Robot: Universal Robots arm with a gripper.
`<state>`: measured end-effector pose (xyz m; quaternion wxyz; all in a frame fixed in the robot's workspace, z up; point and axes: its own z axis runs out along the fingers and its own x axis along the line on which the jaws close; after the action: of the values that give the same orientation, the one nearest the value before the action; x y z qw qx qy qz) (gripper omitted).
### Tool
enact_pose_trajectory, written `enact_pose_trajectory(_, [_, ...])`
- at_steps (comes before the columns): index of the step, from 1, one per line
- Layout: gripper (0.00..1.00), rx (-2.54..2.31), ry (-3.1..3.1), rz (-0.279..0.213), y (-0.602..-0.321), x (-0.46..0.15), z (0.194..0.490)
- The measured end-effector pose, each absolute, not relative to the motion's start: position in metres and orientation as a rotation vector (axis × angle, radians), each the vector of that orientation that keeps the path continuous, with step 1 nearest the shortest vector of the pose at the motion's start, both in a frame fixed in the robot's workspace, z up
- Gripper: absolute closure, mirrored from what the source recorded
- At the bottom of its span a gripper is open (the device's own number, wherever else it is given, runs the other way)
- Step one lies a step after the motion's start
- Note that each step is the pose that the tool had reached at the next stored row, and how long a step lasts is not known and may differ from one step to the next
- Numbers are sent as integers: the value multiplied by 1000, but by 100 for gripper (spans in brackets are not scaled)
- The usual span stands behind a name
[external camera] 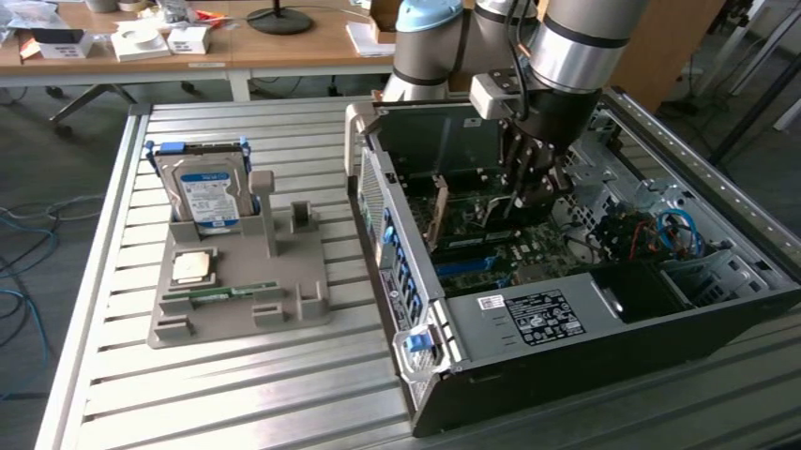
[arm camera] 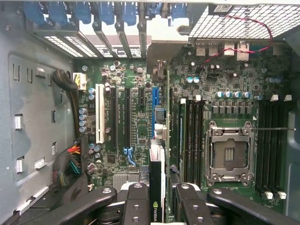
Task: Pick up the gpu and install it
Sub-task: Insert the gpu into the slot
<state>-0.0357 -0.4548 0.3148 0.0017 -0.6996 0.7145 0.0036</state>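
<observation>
My gripper (external camera: 531, 187) reaches down into the open computer case (external camera: 601, 323), over the motherboard. It is shut on the gpu (arm camera: 156, 178), a thin dark card seen edge-on between the two black fingers (arm camera: 137, 199), with a green logo on its upper edge. The card hangs over the motherboard's expansion slots (arm camera: 127, 117), next to the blue slot (arm camera: 154, 101), and I cannot tell whether it touches a slot. In the exterior view the gpu (external camera: 491, 214) runs from the fingers toward the case's rear wall, its pale bracket end (external camera: 438, 220) slanting down.
A grey parts holder (external camera: 238, 281) on the slatted table carries a silver hard drive (external camera: 206, 192), a processor chip (external camera: 190, 267) and a green memory stick (external camera: 225, 292). Inside the case are the empty processor socket (arm camera: 229, 154), memory slots (arm camera: 192, 140) and cable bundles (arm camera: 70, 164). Blue slot latches (arm camera: 108, 14) line the rear wall.
</observation>
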Motion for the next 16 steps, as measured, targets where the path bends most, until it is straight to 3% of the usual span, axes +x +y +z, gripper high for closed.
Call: enact_pose_trajectory(16, [73, -2195, 2242, 11, -455, -39, 309])
